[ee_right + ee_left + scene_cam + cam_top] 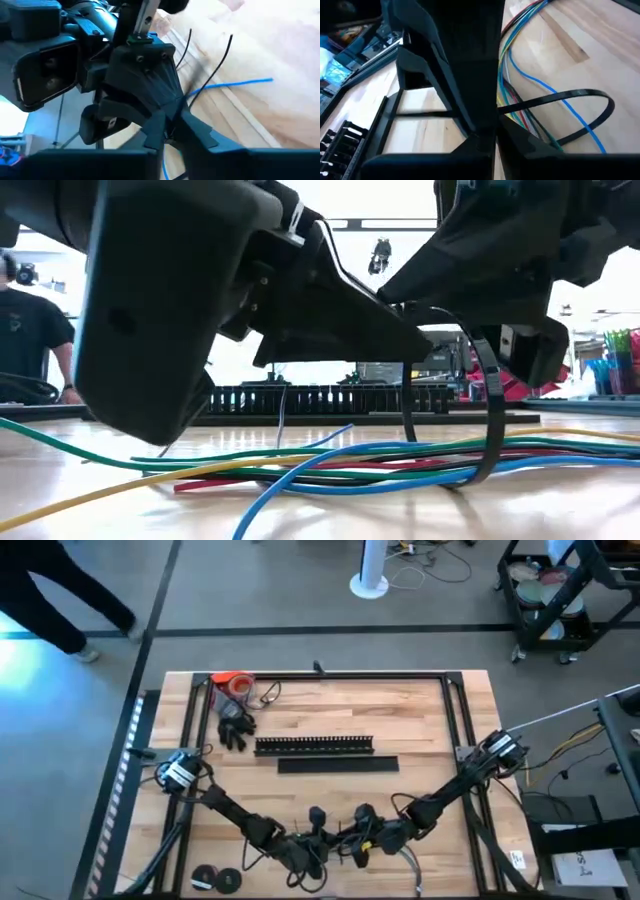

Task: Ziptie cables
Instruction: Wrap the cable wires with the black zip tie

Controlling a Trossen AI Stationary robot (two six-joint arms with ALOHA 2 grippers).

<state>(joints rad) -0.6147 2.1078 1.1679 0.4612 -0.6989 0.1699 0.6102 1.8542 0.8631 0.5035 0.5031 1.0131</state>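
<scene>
The cables (380,460), thin green, blue, red and yellow wires, lie in a bundle on the wood near the table's front edge, and also show in the left wrist view (506,75). A black ziptie (490,410) loops around the bundle; its loop (590,102) stands up off the table. My left gripper (318,843) and my right gripper (352,843) meet fingertip to fingertip just above the bundle, both shut on the ziptie. My left gripper is shut on the ziptie above the cables. One strap (555,142) runs in under its fingers, and the dark fingers hide the place of contact. The loop hangs around the bundle, its bottom on the table. My right gripper comes in from the table's right, slanting down, and is shut at the ziptie's top (425,308), where the strap arches out. Which end it has is hidden by the two grippers pressed together (172,125).
A long slotted black bar (313,745) and a flat black strip (337,765) lie mid-table. A black glove (235,727) and an orange tape roll (232,683) sit far left. Two dark rolls (215,880) lie near left. A person (25,330) stands beyond the table.
</scene>
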